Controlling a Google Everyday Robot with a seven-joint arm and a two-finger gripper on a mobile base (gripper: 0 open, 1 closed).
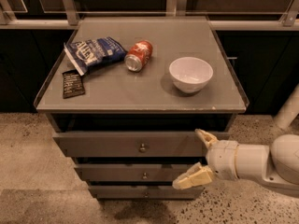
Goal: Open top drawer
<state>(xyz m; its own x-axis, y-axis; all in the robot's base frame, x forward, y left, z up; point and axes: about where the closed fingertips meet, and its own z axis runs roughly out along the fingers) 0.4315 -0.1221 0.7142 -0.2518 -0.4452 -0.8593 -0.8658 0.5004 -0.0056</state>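
The top drawer is a wide grey flat front with a small round metal knob at its centre, just under the tabletop. It sits closed, and two narrower grey drawers lie below it. My gripper comes in from the right on a white arm. It is open, with one finger over the top drawer's right end and the other down by the middle drawer. It is to the right of the knob and holds nothing.
On the grey cabinet top lie a blue snack bag, a red soda can on its side, a white bowl and a dark packet. Speckled floor surrounds the cabinet. A white post stands at right.
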